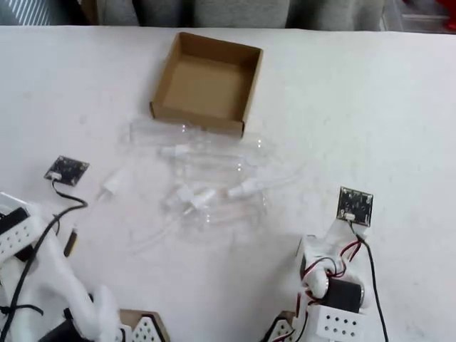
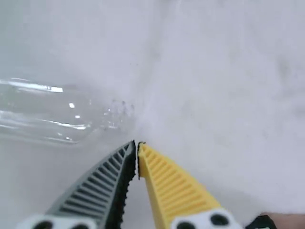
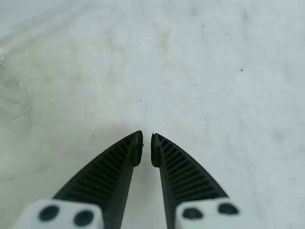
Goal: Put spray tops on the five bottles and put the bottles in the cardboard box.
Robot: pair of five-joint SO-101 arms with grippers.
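Plainly, both claws are clenched with nothing between them: the left gripper [image 2: 137,144] beside a clear bottle [image 2: 52,112] lying on the white table [image 2: 214,71], the right gripper [image 3: 146,143] low over that table. Loose bottles [image 1: 214,167] and spray tops [image 1: 242,189] lie just before the open cardboard box [image 1: 196,120].

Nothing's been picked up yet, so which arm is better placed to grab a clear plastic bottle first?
Left, probably. The left gripper hangs close to a clear plastic bottle lying on the white table, while the right gripper has bare table ahead of its tips.
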